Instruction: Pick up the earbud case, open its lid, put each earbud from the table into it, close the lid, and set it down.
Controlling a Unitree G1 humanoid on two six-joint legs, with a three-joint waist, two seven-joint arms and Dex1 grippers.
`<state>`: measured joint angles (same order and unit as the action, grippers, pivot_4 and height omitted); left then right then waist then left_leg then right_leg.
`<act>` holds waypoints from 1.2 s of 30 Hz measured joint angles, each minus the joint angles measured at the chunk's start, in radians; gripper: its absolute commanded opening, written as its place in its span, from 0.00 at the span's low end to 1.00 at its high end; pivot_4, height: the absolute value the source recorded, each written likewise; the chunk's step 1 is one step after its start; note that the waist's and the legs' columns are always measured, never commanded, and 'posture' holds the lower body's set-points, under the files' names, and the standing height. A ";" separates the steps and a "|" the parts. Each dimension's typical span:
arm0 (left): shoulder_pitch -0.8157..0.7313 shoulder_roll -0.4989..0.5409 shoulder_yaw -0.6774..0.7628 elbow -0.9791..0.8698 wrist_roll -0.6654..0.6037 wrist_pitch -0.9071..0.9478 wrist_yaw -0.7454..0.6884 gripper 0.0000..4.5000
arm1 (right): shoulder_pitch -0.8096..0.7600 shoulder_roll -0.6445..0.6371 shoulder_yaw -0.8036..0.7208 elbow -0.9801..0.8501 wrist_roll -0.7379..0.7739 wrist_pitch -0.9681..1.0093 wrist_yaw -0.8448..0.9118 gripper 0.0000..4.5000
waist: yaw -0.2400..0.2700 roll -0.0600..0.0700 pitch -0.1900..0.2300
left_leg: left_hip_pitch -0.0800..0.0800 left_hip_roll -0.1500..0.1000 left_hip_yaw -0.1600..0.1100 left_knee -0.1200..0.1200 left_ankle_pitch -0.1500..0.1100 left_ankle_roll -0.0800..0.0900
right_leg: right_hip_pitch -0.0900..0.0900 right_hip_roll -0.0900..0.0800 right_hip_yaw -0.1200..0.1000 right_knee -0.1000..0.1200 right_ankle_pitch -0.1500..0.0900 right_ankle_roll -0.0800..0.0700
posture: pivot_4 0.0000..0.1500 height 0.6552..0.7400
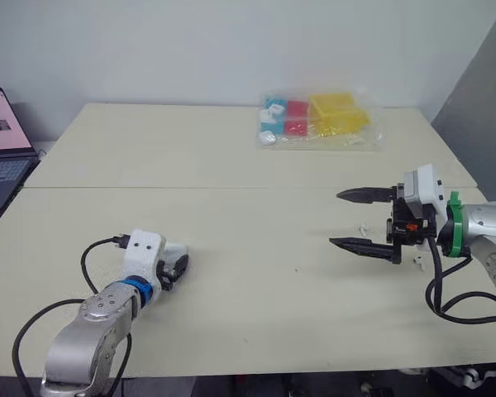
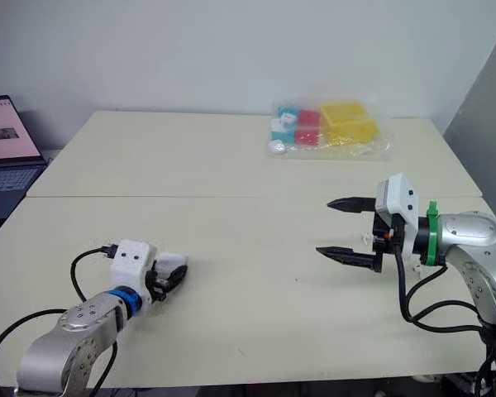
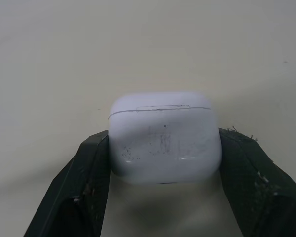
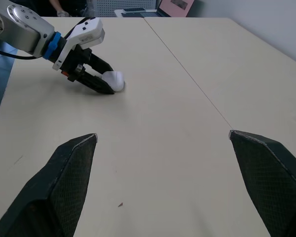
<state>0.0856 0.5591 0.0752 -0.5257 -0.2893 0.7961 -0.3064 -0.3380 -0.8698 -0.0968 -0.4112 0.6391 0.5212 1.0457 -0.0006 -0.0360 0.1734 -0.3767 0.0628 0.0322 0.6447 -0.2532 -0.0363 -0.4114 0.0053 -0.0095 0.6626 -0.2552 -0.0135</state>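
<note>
Table [image 1: 231,165] in the head view carries the left gripper [image 1: 178,266] near its front left. It pinches the white earbud case [image 1: 180,256] low at the surface. The right gripper [image 1: 335,218] hovers at the right, its two fingers spread wide. In the left wrist view both fingers [image 3: 84,187] press on the sides of the case, whose lid is closed. In the right wrist view the spread fingers frame the far case.
</note>
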 measured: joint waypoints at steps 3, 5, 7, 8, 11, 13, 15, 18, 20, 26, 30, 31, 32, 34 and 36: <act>-0.013 0.012 -0.132 0.031 0.001 -0.183 -0.173 0.62 | 0.023 -0.006 -0.016 -0.038 0.012 0.039 -0.028 1.00 | 0.011 0.000 0.000 | -0.005 0.000 0.001 0.001 0.000 0.000 | -0.003 -0.003 -0.001 0.000 0.000 0.000 | 1.00 1.00; -0.039 0.011 -0.180 0.055 0.003 -0.276 -0.248 0.62 | 0.053 -0.020 -0.034 -0.059 0.016 0.058 -0.037 1.00 | 0.013 0.000 0.000 | -0.006 0.000 0.001 0.001 0.000 0.000 | -0.004 -0.003 -0.001 0.000 0.000 0.001 | 1.00 1.00; -0.096 -0.008 -0.187 0.109 -0.018 -0.346 -0.321 0.62 | 0.100 -0.037 -0.060 -0.092 0.030 0.091 -0.053 1.00 | 0.018 0.000 0.000 | -0.007 -0.001 0.002 0.001 0.000 0.000 | -0.005 -0.002 -0.001 0.000 0.000 0.001 | 1.00 1.00; -0.141 -0.021 -0.191 0.150 -0.031 -0.388 -0.374 0.62 | 0.129 -0.043 -0.079 -0.123 0.042 0.122 -0.077 1.00 | 0.021 0.000 0.000 | -0.007 -0.001 0.001 0.001 0.000 0.000 | -0.005 -0.001 -0.002 0.000 0.000 0.001 | 1.00 1.00; -0.266 -0.034 -0.226 0.252 -0.045 -0.509 -0.523 0.62 | 0.163 -0.044 -0.137 -0.200 0.115 0.242 -0.181 1.00 | 0.023 0.000 0.000 | -0.008 -0.001 0.002 0.001 0.000 0.000 | -0.007 0.004 -0.001 0.001 0.000 0.001 | 1.00 1.00; -0.317 -0.041 -0.246 0.312 -0.036 -0.592 -0.592 0.62 | 0.168 -0.033 -0.179 -0.232 0.215 0.335 -0.262 1.00 | 0.019 0.000 0.000 | -0.008 0.000 0.003 0.001 0.000 0.000 | -0.007 0.005 0.000 0.001 0.001 0.001 | 1.00 1.00; -0.362 -0.047 -0.269 0.382 -0.004 -0.708 -0.652 0.62 | 0.159 -0.006 -0.209 -0.241 0.364 0.423 -0.366 1.00 | 0.012 0.000 0.000 | -0.008 0.000 0.003 0.001 0.000 0.000 | -0.007 0.006 0.001 0.001 0.001 0.001 | 1.00 1.00; -0.405 -0.060 -0.286 0.470 0.041 -0.871 -0.711 0.62 | 0.129 -0.002 -0.216 -0.234 0.571 0.527 -0.503 1.00 | 0.008 0.000 0.000 | -0.008 0.000 0.003 0.001 0.000 0.000 | -0.007 0.006 0.001 0.001 0.001 0.001 | 1.00 1.00; -0.420 -0.077 -0.286 0.519 0.060 -0.947 -0.717 0.62 | 0.113 -0.015 -0.210 -0.223 0.652 0.564 -0.559 1.00 | 0.007 0.000 0.000 | -0.008 0.000 0.002 0.001 0.000 0.000 | -0.007 0.006 0.001 0.000 0.001 0.001 | 1.00 1.00; -0.439 -0.108 -0.311 0.563 0.090 -1.107 -0.758 0.62 | 0.010 0.004 -0.055 -0.115 0.806 0.662 -0.686 1.00 | -0.001 0.000 0.000 | -0.009 0.000 0.003 0.001 0.000 0.000 | -0.007 0.006 0.001 0.000 0.001 0.002 | 1.00 1.00; -0.437 -0.115 -0.326 0.566 0.100 -1.160 -0.770 0.62 | -0.042 0.053 0.041 -0.038 0.782 0.688 -0.734 1.00 | -0.002 0.000 0.000 | -0.010 0.001 0.002 0.001 0.000 0.000 | -0.008 0.006 0.000 0.001 0.001 0.002 | 1.00 1.00; -0.436 -0.115 -0.327 0.566 0.102 -1.169 -0.772 0.62 | -0.056 0.065 0.057 -0.020 0.775 0.696 -0.739 1.00 | -0.002 0.000 0.000 | -0.010 0.001 0.002 0.001 0.000 0.000 | -0.008 0.007 0.000 0.000 0.001 0.002 | 1.00 1.00; -0.434 -0.116 -0.328 0.563 0.104 -1.174 -0.772 0.62 | -0.072 0.079 0.073 -0.003 0.768 0.703 -0.742 1.00 | -0.002 0.000 0.000 | -0.010 0.001 0.002 0.001 0.000 0.000 | -0.009 0.007 0.001 0.000 0.001 0.002 | 1.00 1.00; -0.429 -0.115 -0.331 0.560 0.108 -1.175 -0.771 0.62 | -0.092 0.109 0.090 0.025 0.768 0.712 -0.752 1.00 | -0.002 0.000 0.000 | -0.011 0.001 0.002 0.001 0.000 0.000 | -0.009 0.007 0.001 0.000 0.001 0.002 | 1.00 1.00; -0.419 -0.114 -0.332 0.552 0.110 -1.174 -0.769 0.62 | -0.110 0.124 0.097 0.046 0.781 0.724 -0.761 1.00 | -0.002 0.000 0.000 | -0.012 0.001 0.002 0.001 0.000 0.000 | -0.009 0.007 0.000 0.000 0.001 0.002 | 1.00 1.00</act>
<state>-0.3331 0.4450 -0.2565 0.0260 -0.1795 -0.3784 -1.0753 -0.4479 -0.7461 0.0005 -0.3655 1.4196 1.2449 0.2845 -0.0026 -0.0358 0.1734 -0.3889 0.0638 0.0342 0.6459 -0.2530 -0.0360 -0.4208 0.0119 -0.0092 0.6630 -0.2540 -0.0115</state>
